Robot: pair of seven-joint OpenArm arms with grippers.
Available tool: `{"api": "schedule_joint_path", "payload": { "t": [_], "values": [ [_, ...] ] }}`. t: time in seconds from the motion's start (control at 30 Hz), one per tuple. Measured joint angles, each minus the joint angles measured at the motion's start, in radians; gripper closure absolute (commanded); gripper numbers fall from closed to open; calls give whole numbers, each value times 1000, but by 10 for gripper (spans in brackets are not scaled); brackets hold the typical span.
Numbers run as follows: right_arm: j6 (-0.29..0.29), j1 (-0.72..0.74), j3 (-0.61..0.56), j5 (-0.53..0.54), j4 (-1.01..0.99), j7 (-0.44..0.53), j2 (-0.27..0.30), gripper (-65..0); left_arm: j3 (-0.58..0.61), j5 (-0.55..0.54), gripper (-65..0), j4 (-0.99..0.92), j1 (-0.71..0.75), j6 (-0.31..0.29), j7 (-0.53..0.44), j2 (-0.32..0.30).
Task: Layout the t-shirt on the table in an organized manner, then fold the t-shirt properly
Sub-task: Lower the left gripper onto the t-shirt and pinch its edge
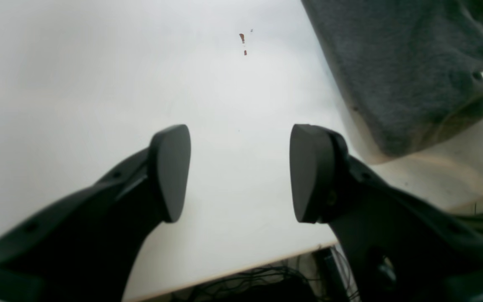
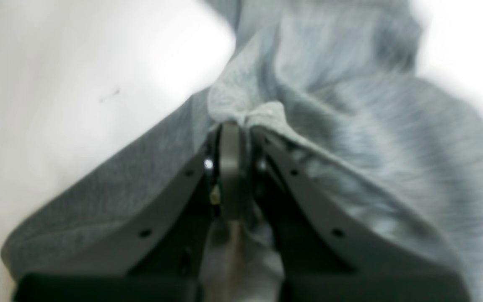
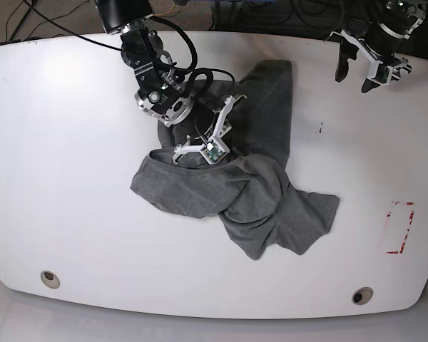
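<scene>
glossy white worktop (image 3: pixel 71 178) fills pretty much the whole base view, curved edges, with two round grommet holes (image 3: pixel 49 278) along the near edge and a red tape mark (image 3: pixel 399 228) over on the right. the t-shirt (image 3: pixel 250 192) is dark heather grey and sits crumpled roughly in the middle, one part stretching toward the far edge and a rumpled lobe spilling near and right. not laid flat at all, lots of folds.

the right gripper (image 2: pixel 231 126) is holding the shirt up near its left-centre, and in the right wrist view its jaws are squeezed together on a pinched-up ridge of the grey fabric. that view is quite blurry.

the left gripper (image 1: pixel 239 172) is at the far right corner of the worktop, well apart from the bulk of the shirt, jaws standing wide apart with nothing between them. its wrist view shows bare worktop under it, a couple of small red specks (image 1: pixel 242 38), and a grey shirt edge at the upper right.
</scene>
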Motion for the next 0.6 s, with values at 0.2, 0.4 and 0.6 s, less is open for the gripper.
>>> {"api": "schedule_joint_path", "payload": {
  "t": [0.2,0.4,0.6],
  "values": [
    [-13,12,31,2,141,-48,0,0,76,5,-353,0,0,-8,-3,2],
    [-4,23,27,8,151,-56,5,0,159,5,-353,0,0,-8,0,26],
    [-3,23,29,5,158,-58,19,0,172,9,-353,-34,-13,-6,-1,72]
  ]
}}
